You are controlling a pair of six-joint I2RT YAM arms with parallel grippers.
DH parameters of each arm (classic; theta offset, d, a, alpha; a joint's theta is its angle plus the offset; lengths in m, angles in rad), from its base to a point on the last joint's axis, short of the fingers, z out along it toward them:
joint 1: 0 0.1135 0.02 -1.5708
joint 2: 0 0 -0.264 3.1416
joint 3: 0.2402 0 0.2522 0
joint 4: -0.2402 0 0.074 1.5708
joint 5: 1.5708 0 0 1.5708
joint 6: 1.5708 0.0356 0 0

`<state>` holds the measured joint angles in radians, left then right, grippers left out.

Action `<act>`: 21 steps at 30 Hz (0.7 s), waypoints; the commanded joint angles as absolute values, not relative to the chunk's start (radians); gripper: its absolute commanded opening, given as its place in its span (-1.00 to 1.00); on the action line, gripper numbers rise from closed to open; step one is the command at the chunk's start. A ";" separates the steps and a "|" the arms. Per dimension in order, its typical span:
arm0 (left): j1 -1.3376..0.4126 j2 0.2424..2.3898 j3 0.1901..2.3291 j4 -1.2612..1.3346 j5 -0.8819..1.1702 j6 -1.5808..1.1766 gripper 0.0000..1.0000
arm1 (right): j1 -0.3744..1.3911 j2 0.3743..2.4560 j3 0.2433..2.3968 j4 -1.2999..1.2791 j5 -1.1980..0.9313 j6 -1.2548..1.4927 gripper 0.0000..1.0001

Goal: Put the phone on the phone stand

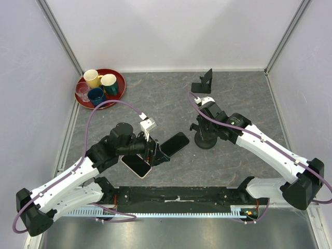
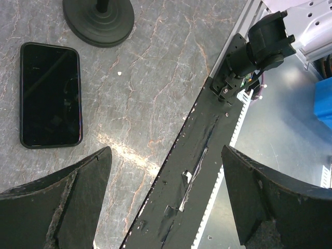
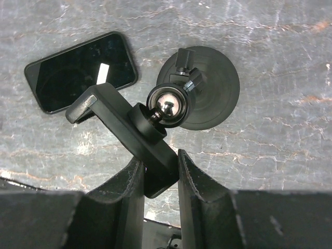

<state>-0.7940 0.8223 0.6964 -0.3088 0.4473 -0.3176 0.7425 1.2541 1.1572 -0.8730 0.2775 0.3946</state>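
1. From above alone: the phone stand stands well beyond the right gripper, untouched; a pale-cased phone lies just beside the left gripper.
2. Left wrist: fingers spread wide, empty; the black phone lies flat ahead of the left-hand finger.
3. Right wrist: fingers clenched on the bracket of a ball-joint mount; the black phone lies beyond.

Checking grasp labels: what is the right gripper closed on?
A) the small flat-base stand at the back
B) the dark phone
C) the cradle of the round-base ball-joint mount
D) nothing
C: in the right wrist view the right gripper pinches the mount's cradle, while the dark phone lies flat, ungripped.
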 commanded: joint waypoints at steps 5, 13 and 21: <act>-0.796 0.841 0.695 -0.281 0.494 -0.308 0.85 | 0.687 1.243 1.241 -0.805 0.066 0.241 -1.00; -0.798 1.006 0.788 -0.067 0.704 -0.566 0.89 | 0.557 1.236 1.167 -0.824 -0.035 0.190 -0.75; -0.798 1.137 0.848 0.129 0.712 -0.759 0.89 | 0.535 1.215 1.170 -0.864 0.030 0.235 0.19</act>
<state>-0.7940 1.0824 0.7788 -0.0257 0.6662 -0.6106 0.5373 1.2446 1.1522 -0.8684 -0.0223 0.2314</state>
